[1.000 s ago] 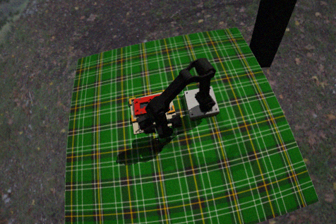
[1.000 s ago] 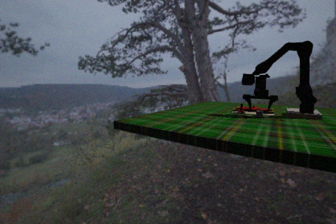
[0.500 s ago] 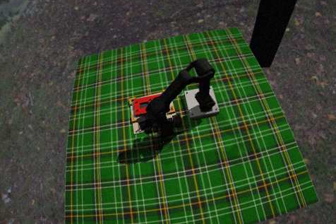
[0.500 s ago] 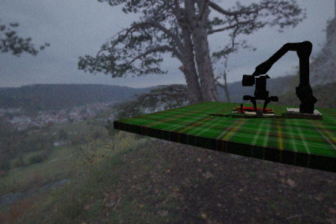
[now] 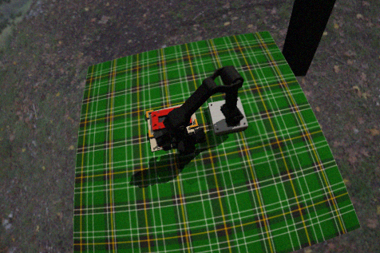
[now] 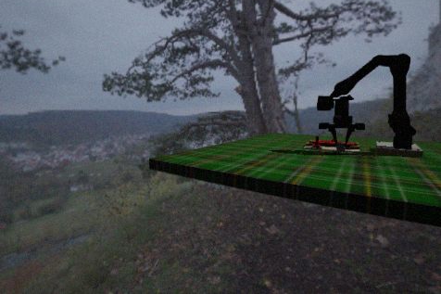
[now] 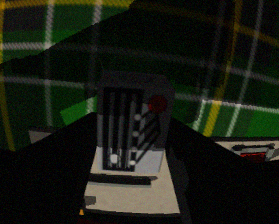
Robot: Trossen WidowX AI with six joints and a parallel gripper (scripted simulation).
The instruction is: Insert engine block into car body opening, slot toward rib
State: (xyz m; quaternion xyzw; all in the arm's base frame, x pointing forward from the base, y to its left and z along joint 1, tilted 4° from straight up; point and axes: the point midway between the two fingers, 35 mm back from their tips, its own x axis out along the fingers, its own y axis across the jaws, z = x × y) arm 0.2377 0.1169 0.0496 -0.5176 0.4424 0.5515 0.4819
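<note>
The engine block [image 7: 124,125], grey with black slots and a round red cap, stands between the fingers in the wrist view. My gripper [image 7: 131,123] [image 6: 341,143] points down and is shut on it, low at the front edge of the cream board. The red car body [image 5: 156,124] [image 6: 328,142] lies on the cream board [image 5: 153,145] [image 7: 135,196], behind the gripper in the top view. The arm covers much of the car body there, so its opening and rib cannot be made out clearly. The block is hidden by the gripper in the top view.
Yellow-orange edging [image 5: 149,130] shows around the car body. A small dark part with red [image 7: 253,156] lies on the board at the right of the wrist view. The arm's light grey base plate [image 5: 216,116] is beside the board. A black pillar [image 5: 311,23] stands beyond the green plaid table.
</note>
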